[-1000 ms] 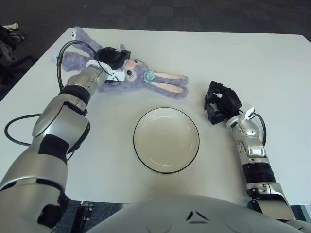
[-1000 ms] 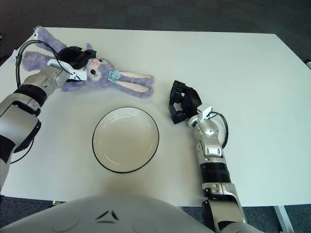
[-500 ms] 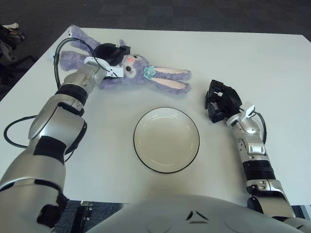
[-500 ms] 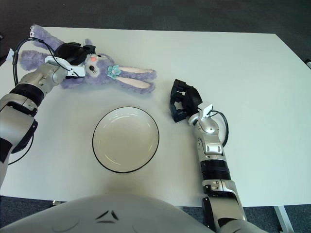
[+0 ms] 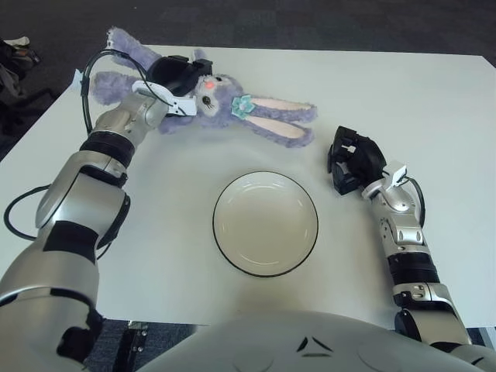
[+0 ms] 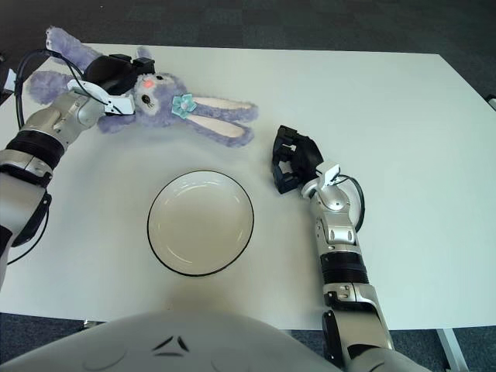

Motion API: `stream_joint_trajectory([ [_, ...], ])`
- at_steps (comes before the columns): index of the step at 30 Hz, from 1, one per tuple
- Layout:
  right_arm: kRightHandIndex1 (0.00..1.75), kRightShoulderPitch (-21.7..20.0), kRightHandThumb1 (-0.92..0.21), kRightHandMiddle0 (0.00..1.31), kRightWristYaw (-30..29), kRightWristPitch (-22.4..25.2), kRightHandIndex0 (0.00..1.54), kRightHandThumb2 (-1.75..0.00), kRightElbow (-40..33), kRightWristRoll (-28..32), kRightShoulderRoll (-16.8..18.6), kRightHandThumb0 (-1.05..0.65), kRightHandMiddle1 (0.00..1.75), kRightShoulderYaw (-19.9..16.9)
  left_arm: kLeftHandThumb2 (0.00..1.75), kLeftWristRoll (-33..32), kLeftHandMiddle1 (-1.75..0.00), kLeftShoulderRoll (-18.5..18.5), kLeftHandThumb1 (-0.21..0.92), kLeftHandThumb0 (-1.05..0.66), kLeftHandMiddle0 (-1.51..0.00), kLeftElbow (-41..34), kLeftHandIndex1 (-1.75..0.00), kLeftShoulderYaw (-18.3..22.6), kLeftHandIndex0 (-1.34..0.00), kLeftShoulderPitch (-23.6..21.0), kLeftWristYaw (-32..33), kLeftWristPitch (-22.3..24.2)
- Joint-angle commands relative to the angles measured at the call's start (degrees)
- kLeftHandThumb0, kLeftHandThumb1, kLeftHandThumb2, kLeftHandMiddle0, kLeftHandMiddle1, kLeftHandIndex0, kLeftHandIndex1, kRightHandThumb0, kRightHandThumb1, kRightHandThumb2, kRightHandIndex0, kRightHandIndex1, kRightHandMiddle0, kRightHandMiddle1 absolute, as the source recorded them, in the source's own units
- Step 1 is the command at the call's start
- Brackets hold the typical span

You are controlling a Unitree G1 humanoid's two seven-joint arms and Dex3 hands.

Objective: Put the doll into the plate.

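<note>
A purple plush rabbit doll (image 5: 232, 110) with long pink-lined ears and a blue bow is held off the table at the far left. My left hand (image 5: 177, 76) is shut on its neck and body, with the ears trailing to the right toward the table's middle. The white plate (image 5: 265, 224) with a dark rim sits empty near the front centre, below and right of the doll. My right hand (image 5: 353, 159) shows right of the plate, fingers curled and holding nothing.
The white table (image 5: 403, 93) stretches wide to the right and back. A black cable (image 5: 87, 85) loops by my left wrist. Dark floor and some clutter (image 5: 15, 54) lie beyond the left edge.
My left hand has lifted the doll and carried it up and slightly right; the ears swung rightward. The right hand has barely shifted.
</note>
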Motion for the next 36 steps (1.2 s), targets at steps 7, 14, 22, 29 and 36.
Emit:
stream_joint_trajectory([
  [7, 1.75, 2.3, 0.06, 0.7, 0.3, 2.6, 0.88, -1.75, 3.9, -0.7, -0.7, -0.01, 1.74, 0.2, 1.75, -1.7, -1.6, 2.3, -0.11, 0.0, -0.95, -6.7, -1.75, 3.7, -0.73, 2.3, -1.9, 0.6],
  [14, 1.75, 2.0, 0.06, 0.69, 0.3, 2.3, 0.88, -1.75, 4.5, -0.6, -0.6, -0.01, 1.74, 0.1, 1.75, -3.0, -1.61, 4.4, -0.11, 0.0, -0.95, -20.6, -1.75, 7.0, -0.73, 7.3, -6.6, 3.0],
  [22, 1.75, 1.7, 0.07, 0.7, 0.4, 2.1, 0.87, -1.75, 5.2, -1.1, -0.9, -0.01, 1.74, 0.4, 1.75, -3.7, -1.61, 4.4, -0.11, 0.0, -0.95, -28.4, -1.75, 9.2, -0.73, 11.0, -8.4, 2.8],
  [29, 1.75, 1.6, 0.07, 0.7, -0.2, 2.0, 0.87, -1.75, 5.6, -1.2, -0.7, -0.01, 1.74, 0.4, 1.75, -4.0, -1.58, 4.7, -0.12, 0.0, -0.96, -32.4, -1.75, 10.3, -0.74, 13.0, -8.1, -0.1],
  [36, 1.74, 1.6, 0.06, 0.69, -0.2, 2.5, 0.87, -1.75, 5.3, -0.9, -0.5, -0.01, 1.75, 0.3, 1.75, -3.9, -1.59, 5.5, -0.12, 0.0, -0.97, -35.4, -1.75, 11.2, -0.72, 14.4, -7.8, -4.1],
])
